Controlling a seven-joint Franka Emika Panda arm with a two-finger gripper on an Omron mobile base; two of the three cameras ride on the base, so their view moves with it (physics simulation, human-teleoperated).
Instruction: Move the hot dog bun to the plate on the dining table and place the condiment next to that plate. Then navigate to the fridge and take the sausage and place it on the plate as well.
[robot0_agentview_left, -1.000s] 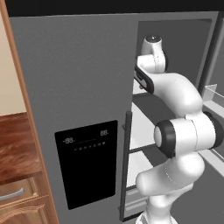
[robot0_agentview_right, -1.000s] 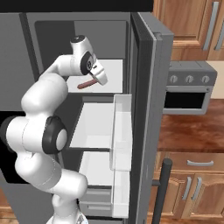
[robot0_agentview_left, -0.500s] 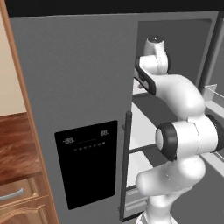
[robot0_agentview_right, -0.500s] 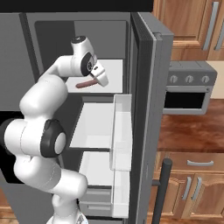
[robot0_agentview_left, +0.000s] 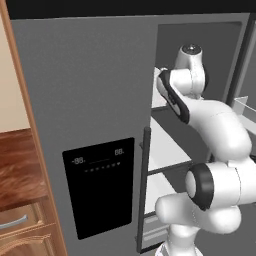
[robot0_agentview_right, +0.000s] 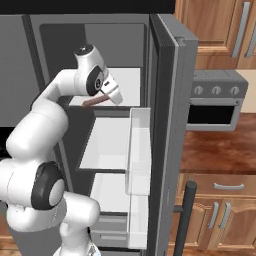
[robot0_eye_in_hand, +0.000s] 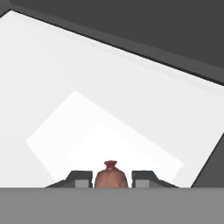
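Sausage, a small reddish-brown cylinder (robot0_agentview_right: 93, 102), sits clamped between the fingers of the white arm's hand (robot0_eye_in_hand: 111, 179) above the matte grey fridge's (robot0_agentview_left: 95, 120) white upper shelf (robot0_agentview_right: 127, 85), its long axis sticking out sideways from the hand toward the fridge's left side.

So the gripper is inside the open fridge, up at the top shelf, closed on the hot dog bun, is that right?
Not quite. The gripper is inside the open fridge at the top shelf, but it is closed on the sausage, not the bun. The right base view shows the reddish-brown cylinder at the hand, and the hand view shows its end between the fingertips.
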